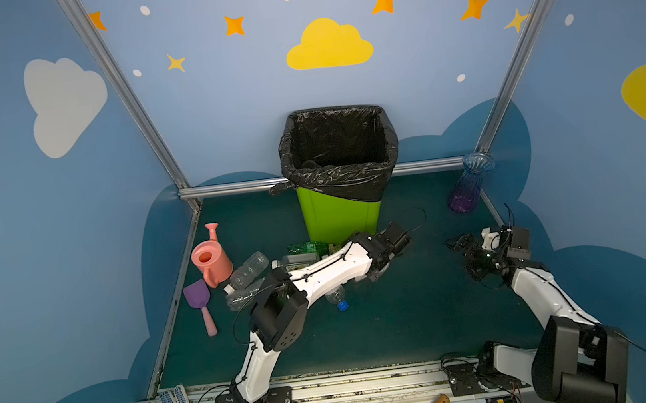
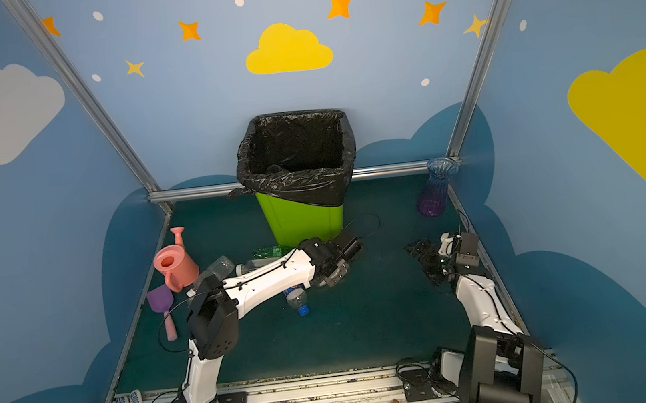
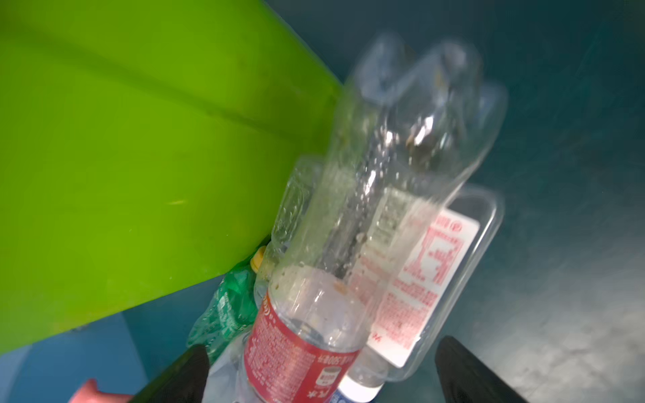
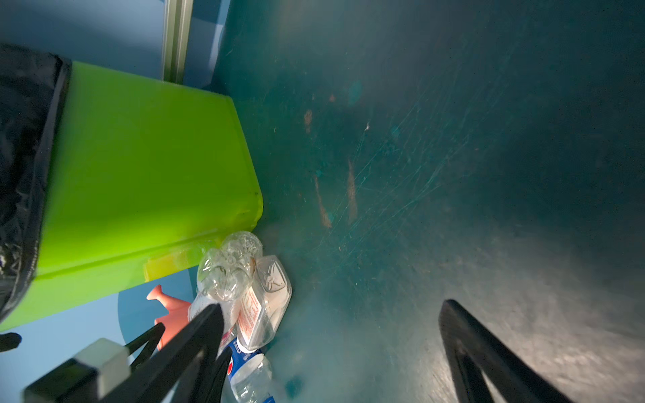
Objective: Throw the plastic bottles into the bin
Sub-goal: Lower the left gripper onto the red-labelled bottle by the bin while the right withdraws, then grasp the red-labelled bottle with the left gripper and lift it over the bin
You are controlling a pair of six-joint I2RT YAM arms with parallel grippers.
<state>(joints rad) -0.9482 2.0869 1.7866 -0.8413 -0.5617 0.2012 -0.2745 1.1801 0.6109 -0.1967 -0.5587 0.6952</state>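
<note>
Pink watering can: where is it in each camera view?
In a top view: the pink watering can stands left of the bin.
In a top view: the watering can, same spot.
Left wrist: a pink sliver at the frame edge, probably it.
Right wrist: spout and body past the bin's corner.
Shared landmark: the lime-green bin.

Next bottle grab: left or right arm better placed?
Left. The left gripper is open, and its wrist view frames the red-labelled bottle between its fingers, beside the bin. The right gripper, also open, hangs over the mat, away from that bottle.
</note>
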